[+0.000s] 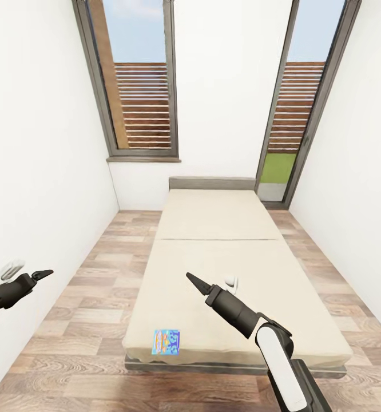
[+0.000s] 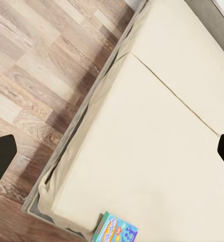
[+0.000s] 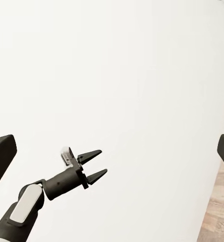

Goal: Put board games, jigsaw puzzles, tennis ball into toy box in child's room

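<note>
A beige bed (image 1: 225,274) fills the middle of the child's room, its foot nearest me. One board game (image 1: 166,342), a small blue box with orange-yellow art, lies flat near the bed's front left corner; it is also in the left wrist view (image 2: 117,231). My left gripper (image 1: 44,274) hangs open over the floor to the left of the bed, nothing in it. Over the front half of the mattress my right gripper (image 1: 193,280) is open and empty, up and to the right of the box. The table, toy box, jigsaw puzzles and tennis ball are out of view.
White walls (image 1: 36,171) close in on both sides. Strips of wood-plank floor (image 1: 99,286) run along each side of the bed. A grey headboard (image 1: 212,183) and two tall windows (image 1: 139,97) with brown slats stand at the far end.
</note>
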